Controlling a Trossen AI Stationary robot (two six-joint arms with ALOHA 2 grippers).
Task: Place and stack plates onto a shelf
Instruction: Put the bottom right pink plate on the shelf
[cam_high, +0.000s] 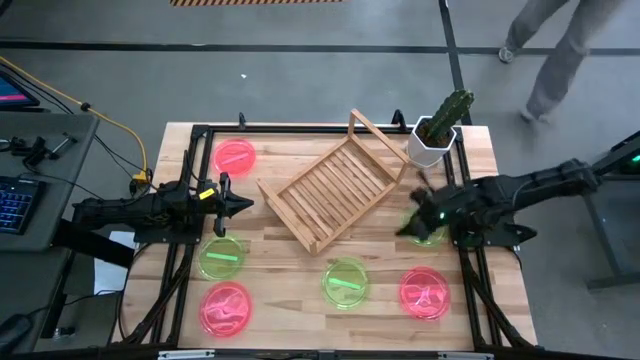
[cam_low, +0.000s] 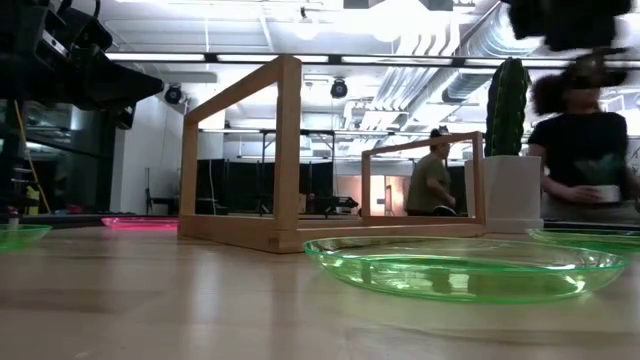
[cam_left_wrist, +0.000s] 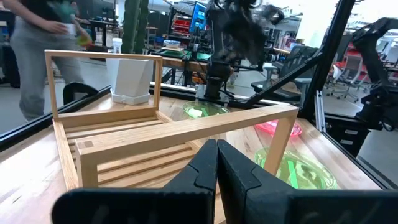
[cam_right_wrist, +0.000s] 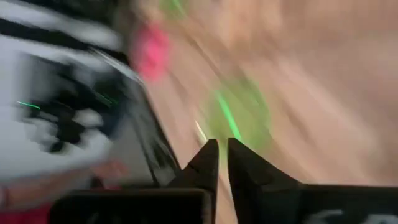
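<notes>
Fingers on the left gripper are pinched fully together, holding nothing, hovering just left of the shelf mid-worktop. Right gripper fingers look nearly closed with just a sliver between them, nothing gripped, sitting over a green plate right of the shelf.

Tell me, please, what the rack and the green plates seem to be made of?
The rack: light unfinished-looking wood, with visible grain and slats. The green plates, like the nearest one: probably clear-tinted plastic, glossy; the table shows through it and the rim catches light. It could be glass, but it looks thin.
</notes>
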